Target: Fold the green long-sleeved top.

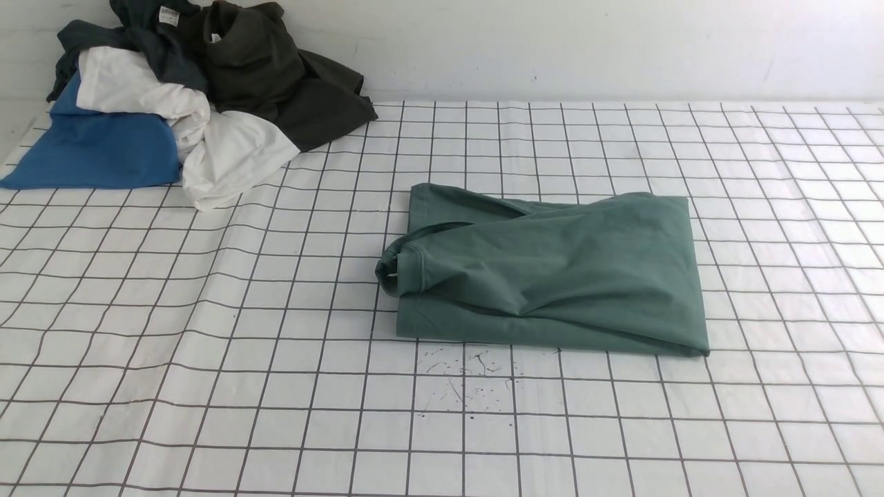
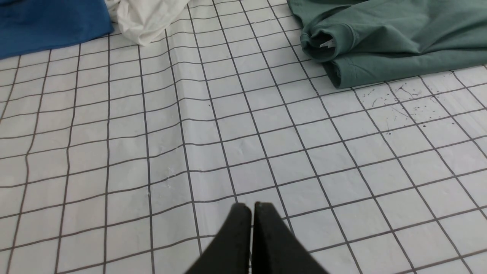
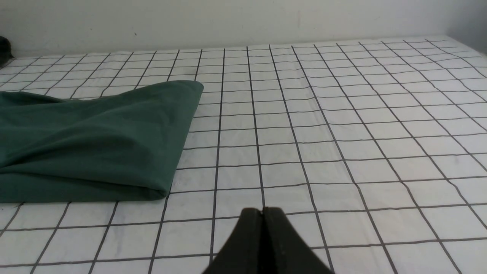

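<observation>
The green long-sleeved top (image 1: 552, 276) lies folded into a compact rectangle near the middle of the gridded table, its ribbed neck poking out at the left end (image 2: 323, 42). In the right wrist view one folded corner of the top (image 3: 114, 140) shows. Neither arm appears in the front view. My left gripper (image 2: 252, 207) hovers over bare cloth well short of the top, its black fingers pressed together with nothing between them. My right gripper (image 3: 262, 211) is likewise shut and empty, off to the side of the top's folded edge.
A heap of other clothes sits at the back left: a blue garment (image 1: 97, 148), a white one (image 1: 221, 148) and a dark olive-black one (image 1: 276, 76). A white wall (image 1: 552, 48) bounds the far edge. Small dark specks (image 1: 469, 379) mark the gridded tablecloth (image 1: 207, 345).
</observation>
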You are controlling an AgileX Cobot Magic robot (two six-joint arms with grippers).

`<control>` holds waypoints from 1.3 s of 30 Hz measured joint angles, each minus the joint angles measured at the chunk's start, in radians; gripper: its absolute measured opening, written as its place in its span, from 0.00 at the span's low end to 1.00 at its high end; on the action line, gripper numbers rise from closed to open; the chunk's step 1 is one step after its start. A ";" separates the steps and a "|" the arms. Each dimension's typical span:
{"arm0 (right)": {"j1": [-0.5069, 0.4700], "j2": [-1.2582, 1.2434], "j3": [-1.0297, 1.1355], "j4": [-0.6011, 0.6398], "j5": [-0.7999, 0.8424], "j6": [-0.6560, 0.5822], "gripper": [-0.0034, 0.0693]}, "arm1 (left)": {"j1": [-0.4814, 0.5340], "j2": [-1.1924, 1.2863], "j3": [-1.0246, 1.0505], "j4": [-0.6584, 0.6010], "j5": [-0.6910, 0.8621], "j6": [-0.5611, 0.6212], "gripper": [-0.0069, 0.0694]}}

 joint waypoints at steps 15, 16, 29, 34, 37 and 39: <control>0.000 0.000 0.000 0.000 0.000 0.003 0.03 | 0.016 -0.035 0.165 -0.002 -0.340 0.003 0.08; 0.000 0.000 0.000 0.000 0.000 0.003 0.03 | 0.029 -0.044 0.201 0.008 -0.404 0.004 0.08; 0.000 0.000 0.000 0.000 0.001 0.003 0.03 | 0.266 -0.169 0.557 0.019 -0.641 0.005 0.08; 0.000 0.000 0.000 0.000 0.001 0.003 0.03 | 0.250 -0.169 0.557 0.004 -0.595 0.005 0.08; 0.000 0.000 0.000 0.000 0.001 0.003 0.03 | 0.232 -0.169 0.556 0.003 -0.592 0.006 0.08; 0.000 0.000 0.000 0.000 0.001 0.003 0.03 | 0.227 -0.169 0.556 0.001 -0.591 0.003 0.08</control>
